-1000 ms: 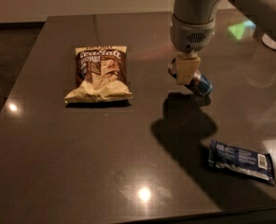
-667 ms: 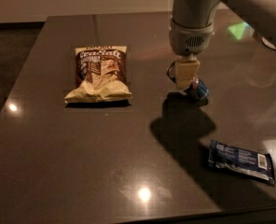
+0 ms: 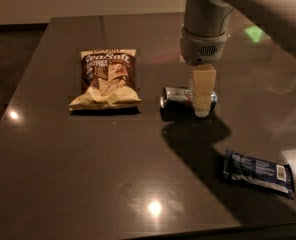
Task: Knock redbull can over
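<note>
The redbull can (image 3: 178, 97) lies on its side on the dark table (image 3: 113, 174), its silver top facing left, to the right of the chip bag. My gripper (image 3: 202, 109) hangs straight down from the grey wrist and stands in front of the can's right part, covering it. The gripper's tip is still above the table by the can. Whether it touches the can cannot be told.
A brown and cream chip bag (image 3: 106, 79) lies flat left of the can. A dark-blue snack bar wrapper (image 3: 258, 173) lies at the front right. The table's front edge runs along the bottom and its left edge meets dark floor.
The can has gone from mostly hidden behind the gripper to lying on its side, stretched out to the left. The gripper has shifted slightly right and lower.
</note>
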Controlling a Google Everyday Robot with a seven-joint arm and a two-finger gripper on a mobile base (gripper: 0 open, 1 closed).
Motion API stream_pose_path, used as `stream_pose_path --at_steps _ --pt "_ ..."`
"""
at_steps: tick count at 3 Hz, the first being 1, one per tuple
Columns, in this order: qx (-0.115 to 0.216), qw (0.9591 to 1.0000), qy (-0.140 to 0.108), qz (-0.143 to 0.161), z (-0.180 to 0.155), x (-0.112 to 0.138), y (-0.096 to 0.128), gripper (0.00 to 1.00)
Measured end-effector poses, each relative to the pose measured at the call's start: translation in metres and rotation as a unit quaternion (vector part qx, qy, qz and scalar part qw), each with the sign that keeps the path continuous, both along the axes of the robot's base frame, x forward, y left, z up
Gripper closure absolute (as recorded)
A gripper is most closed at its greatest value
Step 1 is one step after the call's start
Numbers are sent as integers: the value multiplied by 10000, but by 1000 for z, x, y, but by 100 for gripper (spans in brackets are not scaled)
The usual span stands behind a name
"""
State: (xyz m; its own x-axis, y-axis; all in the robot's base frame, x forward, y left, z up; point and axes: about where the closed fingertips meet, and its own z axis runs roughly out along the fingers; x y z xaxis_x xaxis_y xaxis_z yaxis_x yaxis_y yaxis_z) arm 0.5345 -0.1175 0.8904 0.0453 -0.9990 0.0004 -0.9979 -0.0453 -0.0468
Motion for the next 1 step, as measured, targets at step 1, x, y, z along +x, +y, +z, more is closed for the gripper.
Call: stream_pose_path --at_steps 1 --pt "244 9995 166 -129 -7 -1 -4 0"
